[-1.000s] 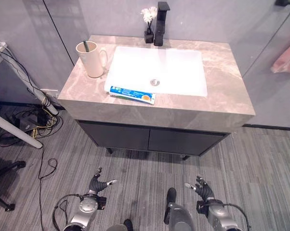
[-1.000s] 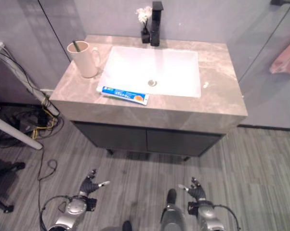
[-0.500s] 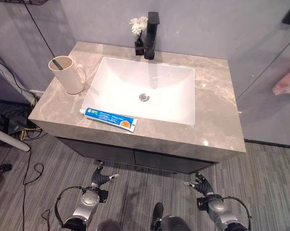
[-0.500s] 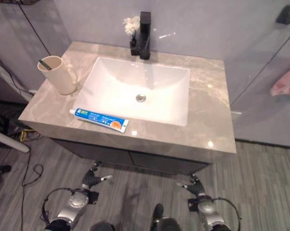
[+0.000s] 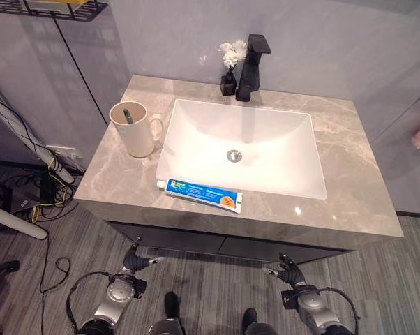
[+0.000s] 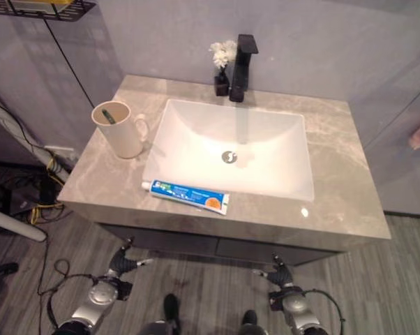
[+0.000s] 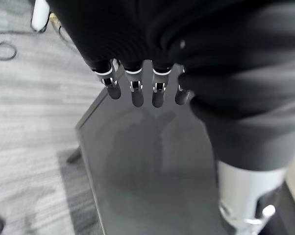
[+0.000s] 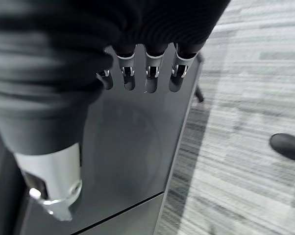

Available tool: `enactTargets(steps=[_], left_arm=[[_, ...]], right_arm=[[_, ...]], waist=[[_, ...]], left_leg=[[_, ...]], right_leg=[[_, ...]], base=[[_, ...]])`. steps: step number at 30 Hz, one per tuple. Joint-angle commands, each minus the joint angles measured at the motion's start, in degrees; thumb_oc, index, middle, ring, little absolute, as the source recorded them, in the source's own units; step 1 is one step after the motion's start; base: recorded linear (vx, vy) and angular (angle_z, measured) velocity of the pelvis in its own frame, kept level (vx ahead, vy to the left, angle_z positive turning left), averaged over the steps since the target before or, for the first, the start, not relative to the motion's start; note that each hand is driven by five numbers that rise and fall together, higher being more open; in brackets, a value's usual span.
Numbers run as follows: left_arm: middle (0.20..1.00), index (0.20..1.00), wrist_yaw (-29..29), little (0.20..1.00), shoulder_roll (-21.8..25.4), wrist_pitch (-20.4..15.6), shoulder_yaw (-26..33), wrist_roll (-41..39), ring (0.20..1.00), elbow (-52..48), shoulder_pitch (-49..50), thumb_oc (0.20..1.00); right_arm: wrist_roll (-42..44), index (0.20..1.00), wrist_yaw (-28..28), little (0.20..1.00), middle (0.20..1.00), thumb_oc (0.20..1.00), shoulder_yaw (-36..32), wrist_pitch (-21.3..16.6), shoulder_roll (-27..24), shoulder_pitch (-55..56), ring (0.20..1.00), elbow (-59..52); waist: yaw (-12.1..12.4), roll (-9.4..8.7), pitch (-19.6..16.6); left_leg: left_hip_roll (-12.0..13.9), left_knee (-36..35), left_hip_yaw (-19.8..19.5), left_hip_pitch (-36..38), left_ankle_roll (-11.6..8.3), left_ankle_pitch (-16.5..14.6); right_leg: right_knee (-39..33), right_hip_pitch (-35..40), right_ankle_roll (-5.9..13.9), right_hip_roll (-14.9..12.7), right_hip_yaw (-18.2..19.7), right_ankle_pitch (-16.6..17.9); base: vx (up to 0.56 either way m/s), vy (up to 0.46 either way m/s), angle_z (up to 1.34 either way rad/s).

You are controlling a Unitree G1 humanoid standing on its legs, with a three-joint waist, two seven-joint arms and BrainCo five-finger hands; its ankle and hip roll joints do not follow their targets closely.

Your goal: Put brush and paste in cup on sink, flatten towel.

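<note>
Left hand [image 5: 135, 263], right hand [image 5: 291, 274] low, fingers relaxed

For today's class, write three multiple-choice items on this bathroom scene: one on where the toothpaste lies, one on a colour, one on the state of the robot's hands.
1. Where does the blue and white toothpaste tube lie?
A. in the white basin
B. on the grey marble counter, along the basin's front edge
C. in the cup

2. What colour is the tall square tap?
A. black
B. chrome
C. gold

3. How are the left hand and right hand?
A. both shut on the tube
B. one holds the cup
C. both open, holding nothing

Key: 1 B, the tube rests on the counter between basin and front edge. 2 A, the tap is dark black behind the basin. 3 C, both wrist views show straight fingers before the dark cabinet front.
</note>
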Motion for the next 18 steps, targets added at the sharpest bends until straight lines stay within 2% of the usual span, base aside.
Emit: enactTargets(steps=[1, 3, 5, 7, 8, 9, 10, 12, 15, 17, 18], left_arm=[[1.0, 1.0, 0.19, 1.0, 0.71, -1.24, -0.99, 3.86, 1.0, -2.4, 0.78, 1.0], [1.0, 1.0, -0.51, 1.0, 1.15, -1.22, -0.87, 4.43, 1.0, -2.52, 1.98, 1.0], [1.0, 1.0, -0.95, 1.0, 1.32, -1.3, -1.06, 5.16, 1.0, -2.3, 2.55, 1.0], [1.0, 1.0, -1.59, 1.0, 1.86, -1.65, -1.36, 5.94, 1.0, -2.58, 3.32, 1.0], [1.0, 1.0, -1.71, 1.0, 2.42, -2.1, -1.55, 6.18, 1.0, -3.52, 3.75, 1.0], [1.0, 1.0, -1.52, 1.0, 2.87, -2.42, -1.8, 6.83, 1.0, -3.74, 3.42, 1.0], [1.0, 1.0, -1.94, 1.0, 3.12, -2.62, -2.06, 6.83, 1.0, -4.77, 4.16, 1.0], [1.0, 1.0, -2.62, 1.0, 3.8, -2.96, -2.29, 8.61, 1.0, -5.4, 5.12, 1.0], [1.0, 1.0, -3.76, 1.0, 5.75, -4.21, -1.01, 8.28, 1.0, -12.83, 9.65, 1.0], [1.0, 1.0, -4.23, 1.0, 6.77, -4.74, -0.63, 7.5, 1.0, -15.59, 11.0, 1.0], [1.0, 1.0, -4.77, 1.0, 7.98, -6.09, -0.14, 6.23, 1.0, -17.82, 14.0, 1.0]], right_arm=[[-0.54, 1.0, -0.63, 1.0, 1.0, 1.0, -0.13, -1.24, -1.01, -1.05, 1.0, -3.12], [-0.17, 1.0, -0.3, 1.0, 1.0, 1.0, 0.1, -1.27, -0.66, -0.91, 1.0, -4.09], [-0.16, 1.0, 0.0, 1.0, 1.0, 1.0, 0.2, -1.18, -0.45, -0.82, 1.0, -4.3], [-0.48, 1.0, 0.47, 1.0, 1.0, 1.0, 0.66, -1.17, -0.56, -0.41, 1.0, -5.56], [-0.74, 1.0, 0.64, 1.0, 1.0, 1.0, 1.0, -1.37, -0.98, -0.23, 1.0, -6.44], [-1.62, 1.0, 0.65, 1.0, 1.0, 1.0, 1.48, -1.6, -1.7, -0.14, 1.0, -7.48], [-1.75, 1.0, 0.69, 1.0, 1.0, 1.0, 1.71, -1.64, -1.74, 0.11, 1.0, -7.15], [-2.47, 1.0, 0.47, 1.0, 1.0, 1.0, 1.76, -1.46, -1.53, 0.01, 1.0, -5.54], [-2.34, 1.0, 0.82, 1.0, 1.0, 1.0, 0.02, -1.85, -3.7, 0.93, 1.0, -5.49], [-2.47, 1.0, 0.55, 1.0, 1.0, 1.0, -0.4, -2.03, -4.2, 0.63, 1.0, -5.0], [-2.52, 1.0, -0.17, 1.0, 1.0, 1.0, -1.21, -2.35, -4.52, -0.21, 1.0, -2.67]], waist=[[1.16, 0.51, 0.32], [0.93, 1.01, 1.09], [0.83, 0.85, 0.9], [0.73, 0.35, 0.57], [0.77, -0.31, 0.54], [0.61, -0.48, 0.87], [0.8, -1.3, 0.56], [1.5, -2.5, -0.52], [2.24, -2.12, -1.68], [2.66, -1.81, -1.75], [3.45, -1.25, -1.82]], left_leg=[[1.14, 5.19, -4.1, -0.77, 0.84, -2.47], [0.95, 2.43, -3.42, 1.86, 1.3, -1.9], [0.73, 0.89, -2.98, 3.02, 1.22, -1.75], [1.09, -0.49, -2.66, 3.72, 0.42, -1.48], [1.89, -0.78, -3.4, 3.21, -0.67, -1.39], [2.41, -0.6, -4.49, 3.15, -1.04, -1.93], [2.07, -0.61, -4.8, 3.04, -1.32, -1.69], [2.16, -0.86, -4.54, 3.16, -2.07, -1.76], [3.36, -0.8, -5.69, 2.69, -3.26, -1.25], [3.76, -0.71, -6.2, 2.32, -3.63, -1.02], [4.35, -0.67, -6.77, 1.93, -4.17, -0.58]], right_leg=[[14.28, -3.35, 4.38, -1.78, 0.41, 4.31], [17.67, -6.25, 5.18, -1.65, -0.62, 6.29], [15.84, -6.48, 5.21, -1.89, -1.7, 6.64], [8.82, -6.06, 5.33, -2.72, -3.41, 7.32], [-0.2, -6.06, 5.61, -4.04, -3.02, 8.45], [-4.03, -5.56, 5.76, -3.67, -0.67, 8.59], [-5.1, -4.07, 5.95, -2.96, 0.75, 8.34], [-6.52, -2.97, 6.16, -2.22, -0.21, 9.48], [-9.85, 0.13, 6.03, -1.17, -4.13, 9.0], [-10.43, 0.69, 5.91, -0.86, -4.98, 8.43], [-11.25, 1.74, 5.57, -0.41, -5.82, 7.51]], base=[[0.1, 0.277, -0.31], [0.12, 0.248, -0.3], [0.09, 0.053, -0.48], [0.1, -0.111, -0.18], [0.13, -0.244, -0.03], [0.13, -0.243, 0.02], [0.11, -0.151, 0.17], [0.12, -0.142, 0.38], [0.1, -0.154, 0.29], [0.05, -0.094, 0.16], [0.05, -0.08, 0.25]])
